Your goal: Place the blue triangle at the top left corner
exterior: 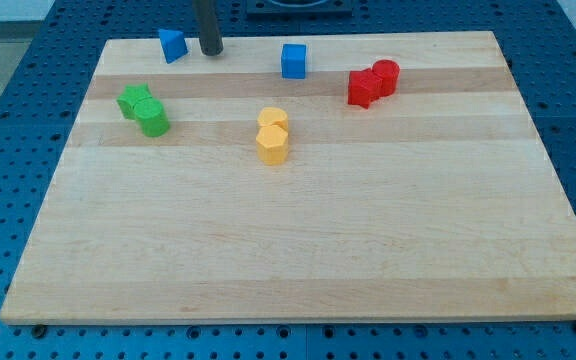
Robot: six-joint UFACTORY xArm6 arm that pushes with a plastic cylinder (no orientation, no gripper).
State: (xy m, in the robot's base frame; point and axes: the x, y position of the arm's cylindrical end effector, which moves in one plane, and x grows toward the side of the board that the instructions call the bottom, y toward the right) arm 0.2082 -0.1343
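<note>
Blue triangle located near the table's top edge, short of the top left corner, a stretch of bare wood left between block and corner; my tip planted just beside it on the view's right, apart by a narrow gap, not touching; triangle therefore lying to the view's left of the tip, roughly in line with the corner beyond it; judged well placed for a leftward push, provided contact lands square and not on a slanted face, else block likely to turn or slip aside; no fingers fitted, only a straight dark rod, nothing held and nothing able to be held; triangle appearing as a small solid blue wedge, upright, its long axis too small to tell; blue cube well apart to the view's right; red pair farther right; green pair below the triangle, clear of the push line; yellow pair near mid-table; task judged not yet complete.
</note>
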